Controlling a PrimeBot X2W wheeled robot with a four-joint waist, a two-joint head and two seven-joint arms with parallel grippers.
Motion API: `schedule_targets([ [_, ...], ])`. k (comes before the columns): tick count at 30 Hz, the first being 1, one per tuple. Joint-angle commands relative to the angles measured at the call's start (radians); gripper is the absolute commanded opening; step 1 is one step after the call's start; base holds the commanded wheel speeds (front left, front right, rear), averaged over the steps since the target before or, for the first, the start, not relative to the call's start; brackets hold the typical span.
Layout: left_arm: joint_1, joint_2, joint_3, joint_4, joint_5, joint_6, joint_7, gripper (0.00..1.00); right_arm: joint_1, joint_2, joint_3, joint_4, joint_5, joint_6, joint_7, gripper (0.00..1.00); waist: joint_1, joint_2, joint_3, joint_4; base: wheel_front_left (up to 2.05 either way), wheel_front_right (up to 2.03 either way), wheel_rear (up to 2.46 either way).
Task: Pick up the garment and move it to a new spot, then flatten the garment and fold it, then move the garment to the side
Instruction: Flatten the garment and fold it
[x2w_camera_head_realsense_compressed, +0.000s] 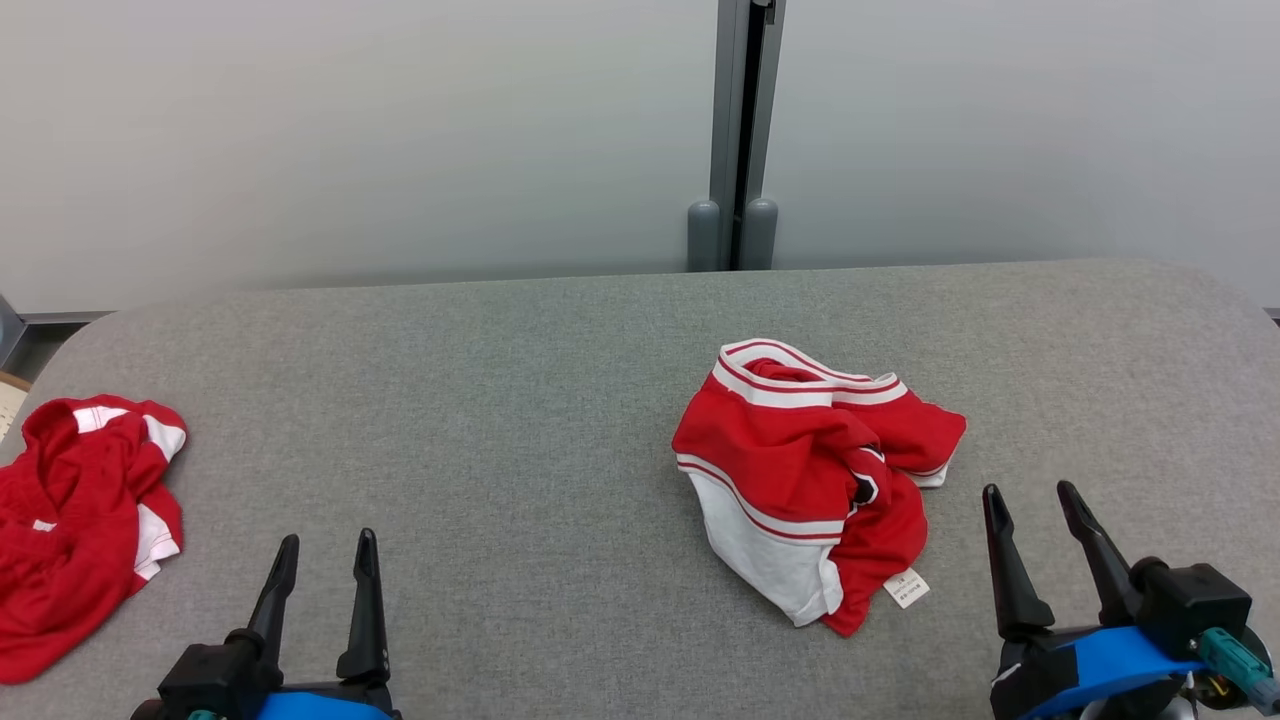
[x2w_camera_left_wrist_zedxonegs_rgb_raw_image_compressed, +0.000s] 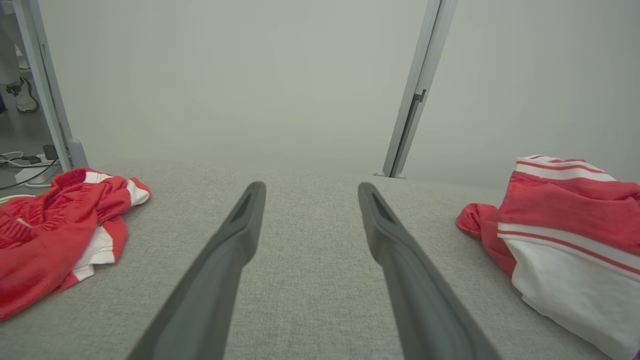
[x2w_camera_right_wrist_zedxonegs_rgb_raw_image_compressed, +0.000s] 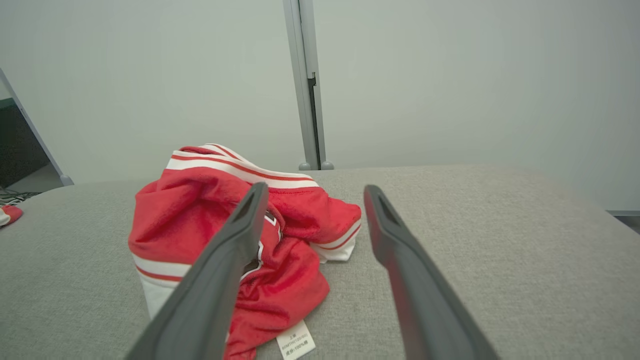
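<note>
A crumpled red and white garment (x2w_camera_head_realsense_compressed: 815, 470) lies in a heap on the grey table (x2w_camera_head_realsense_compressed: 500, 400), right of the middle, a white label at its near edge. In the right wrist view the garment (x2w_camera_right_wrist_zedxonegs_rgb_raw_image_compressed: 200, 215) sits ahead and to the left; in the left wrist view the garment (x2w_camera_left_wrist_zedxonegs_rgb_raw_image_compressed: 565, 235) is at the far right. My right gripper (x2w_camera_head_realsense_compressed: 1030, 492) stands open just right of the heap, apart from it, empty. My left gripper (x2w_camera_head_realsense_compressed: 328, 540) is open and empty at the near left, over bare cloth surface.
A second red and white garment (x2w_camera_head_realsense_compressed: 80, 520) lies bunched at the table's left edge, also seen as a garment (x2w_camera_left_wrist_zedxonegs_rgb_raw_image_compressed: 60, 225) at the left in the left wrist view. Pale partition panels and a grey post (x2w_camera_head_realsense_compressed: 740, 130) stand behind the table.
</note>
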Motion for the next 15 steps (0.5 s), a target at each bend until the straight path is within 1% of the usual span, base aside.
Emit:
schedule_targets([
  [1, 0.009, 0.005, 0.000, -0.003, 0.006, -0.003, -0.003, 1.00, 0.010, -0.004, -0.001, 0.001, -0.006, 0.000, 0.003, 1.00, 0.0001, 0.0000, 0.000, -0.001, 0.00, 0.00, 0.00],
  [15, 0.006, -0.011, 0.000, -0.002, -0.002, -0.012, -0.003, 1.00, 0.002, -0.004, 0.004, 0.013, 0.015, 0.000, 0.005, 1.00, 0.0001, 0.0000, 0.002, -0.015, 0.00, 0.00, 0.00],
])
